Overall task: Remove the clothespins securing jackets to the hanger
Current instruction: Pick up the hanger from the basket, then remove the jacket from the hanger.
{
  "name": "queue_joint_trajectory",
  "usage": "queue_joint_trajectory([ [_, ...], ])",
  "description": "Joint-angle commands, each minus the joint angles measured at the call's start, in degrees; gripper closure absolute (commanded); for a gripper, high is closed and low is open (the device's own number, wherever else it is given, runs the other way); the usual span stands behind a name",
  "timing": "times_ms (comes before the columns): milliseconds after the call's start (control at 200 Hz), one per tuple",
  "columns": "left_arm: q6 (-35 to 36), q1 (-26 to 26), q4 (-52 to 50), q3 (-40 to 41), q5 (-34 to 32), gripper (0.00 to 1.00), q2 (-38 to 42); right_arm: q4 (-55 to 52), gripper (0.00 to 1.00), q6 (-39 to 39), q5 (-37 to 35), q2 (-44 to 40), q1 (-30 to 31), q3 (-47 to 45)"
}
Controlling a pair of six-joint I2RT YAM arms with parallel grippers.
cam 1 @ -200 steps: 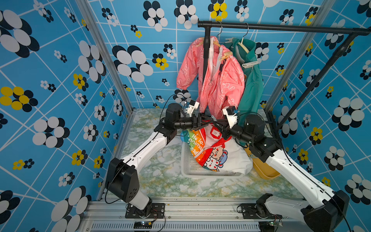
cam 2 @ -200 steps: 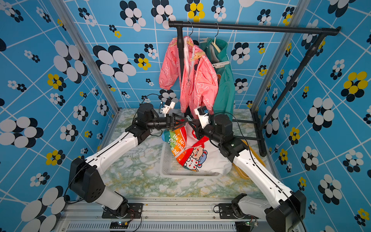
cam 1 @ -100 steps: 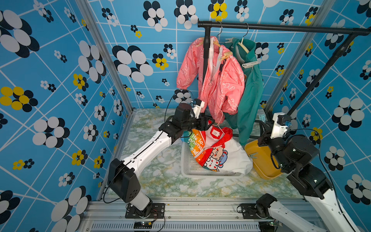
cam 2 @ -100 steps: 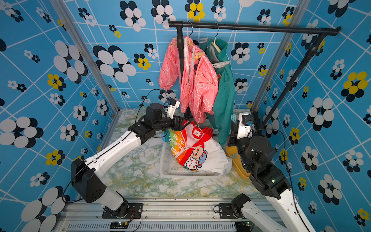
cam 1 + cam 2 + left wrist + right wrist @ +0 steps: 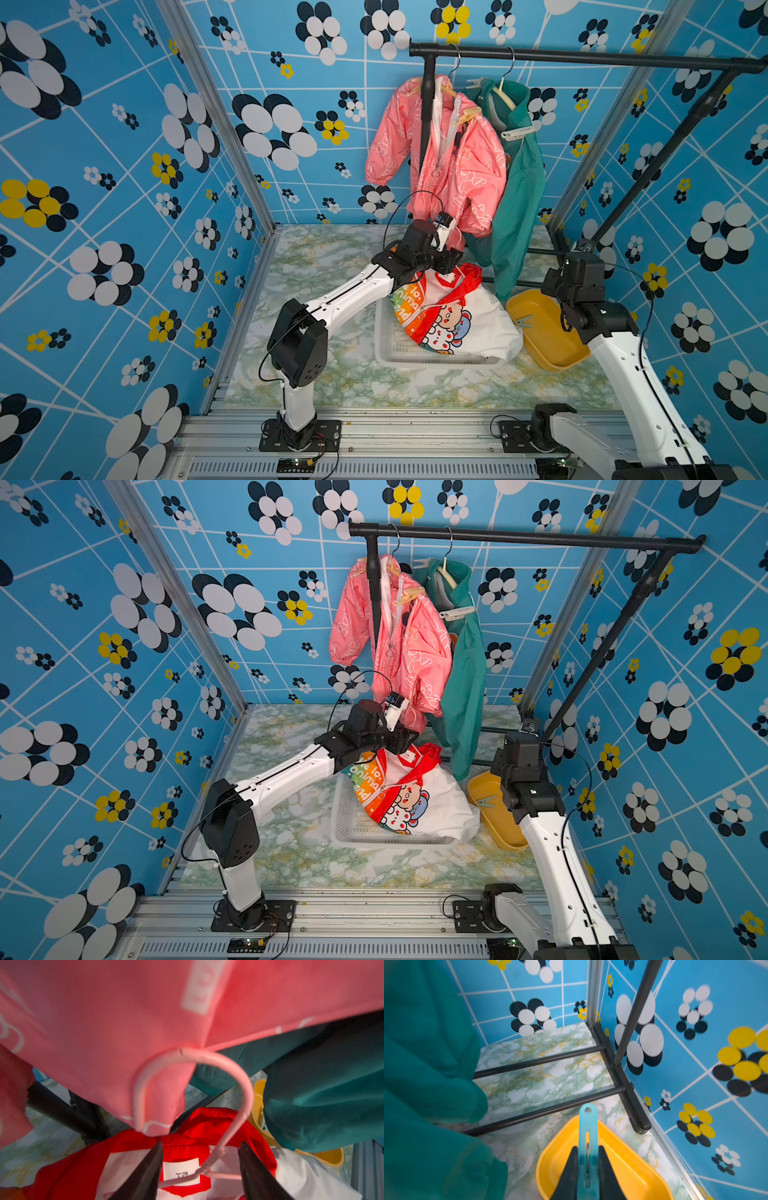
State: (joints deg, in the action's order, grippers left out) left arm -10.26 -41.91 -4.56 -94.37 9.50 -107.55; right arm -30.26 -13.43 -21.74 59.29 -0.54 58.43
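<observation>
The pink jacket (image 5: 440, 166) and the teal jacket (image 5: 523, 187) hang on the rail. A tan clothespin (image 5: 467, 115) clips the pink one and a whitish-grey clothespin (image 5: 516, 133) clips the teal one. The white jacket with red trim (image 5: 469, 324) lies in the basket on a pink wire hanger (image 5: 245, 1093). My left gripper (image 5: 199, 1144) is open, its fingers on either side of that hanger's twisted neck without touching it. Over the yellow tray (image 5: 633, 1167), my right gripper (image 5: 588, 1148) is shut on a pale green clothespin (image 5: 588, 1126).
A white mesh basket (image 5: 386, 332) sits mid-table with the yellow tray (image 5: 548, 340) to its right; a small pale clip (image 5: 524, 320) lies in the tray. The black rack's rail (image 5: 582, 56), slanted post and floor bars (image 5: 542, 1059) stand behind. The pink jacket's hem hangs just over my left gripper.
My right arm swung from the middle to the right, carrying the pale green clothespin over the yellow tray. My left gripper moved right over the white jacket's hanger and its jaws narrowed.
</observation>
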Motion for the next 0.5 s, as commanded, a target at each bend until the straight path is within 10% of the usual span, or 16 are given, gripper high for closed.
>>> queue_joint_trajectory([
  [0, 0.34, 0.17, 3.92, -2.29, -0.46, 0.5, -2.52, 0.06, 0.88, -4.94, 7.15, 3.46, -1.89, -1.63],
  [130, -0.99, 0.25, 7.41, -1.35, 2.0, 0.64, -3.72, -0.8, 0.85, -6.06, 4.52, 8.19, -2.22, -2.72],
  [305, -1.3, 0.22, 8.02, -0.3, 2.41, 1.0, -2.79, -0.91, 0.41, -6.26, 5.23, 8.51, -2.31, -2.16],
  [495, 0.25, 0.04, 5.83, 2.06, 1.22, 1.0, 1.26, -1.18, 0.38, -6.79, 15.23, 0.83, -2.36, 0.81],
])
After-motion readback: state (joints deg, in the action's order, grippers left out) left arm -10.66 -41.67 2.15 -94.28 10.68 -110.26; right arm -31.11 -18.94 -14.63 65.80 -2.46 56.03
